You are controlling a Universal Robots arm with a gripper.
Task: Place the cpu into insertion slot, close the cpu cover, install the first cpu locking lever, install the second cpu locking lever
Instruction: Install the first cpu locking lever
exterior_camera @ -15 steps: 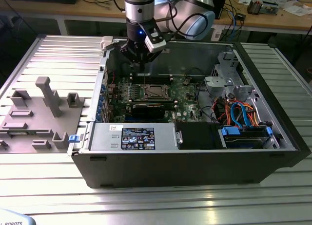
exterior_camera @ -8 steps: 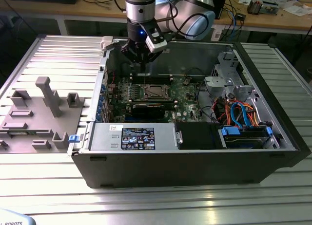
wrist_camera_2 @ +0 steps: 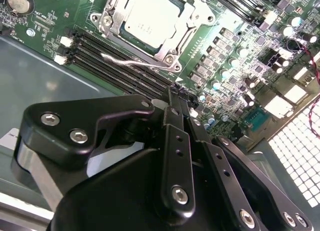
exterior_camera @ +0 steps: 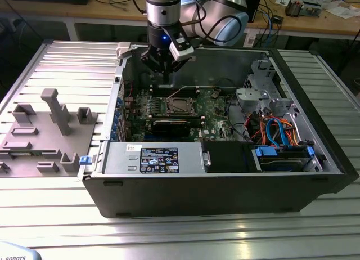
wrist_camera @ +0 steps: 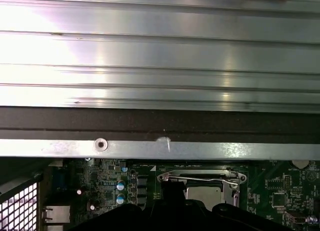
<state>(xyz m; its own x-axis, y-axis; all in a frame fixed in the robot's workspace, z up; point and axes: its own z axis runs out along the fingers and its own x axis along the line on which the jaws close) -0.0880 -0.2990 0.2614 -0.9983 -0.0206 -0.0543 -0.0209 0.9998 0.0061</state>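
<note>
While the hand (exterior_camera: 160, 62) hangs above the open computer case (exterior_camera: 225, 181) on the ribbed worktop (exterior_camera: 180, 232), its black fingers (wrist_camera_2: 176, 141) look pressed together with nothing between them; the cpu (wrist_camera_2: 149, 22) lies seated in the insertion slot (wrist_camera_2: 172, 58) on the green motherboard (wrist_camera_2: 235, 46), the cpu cover (wrist_camera_2: 117, 13) closed around it; a thin wire locking lever (wrist_camera_2: 132, 62) runs along one socket edge in the second wrist view.

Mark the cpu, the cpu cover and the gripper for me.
cpu (wrist_camera_2: 149, 22), second wrist view, middle of its silvery top face.
cpu cover (wrist_camera_2: 116, 22), second wrist view, side bar of frame.
gripper (wrist_camera_2: 172, 98), second wrist view, at its fingertips.
</note>
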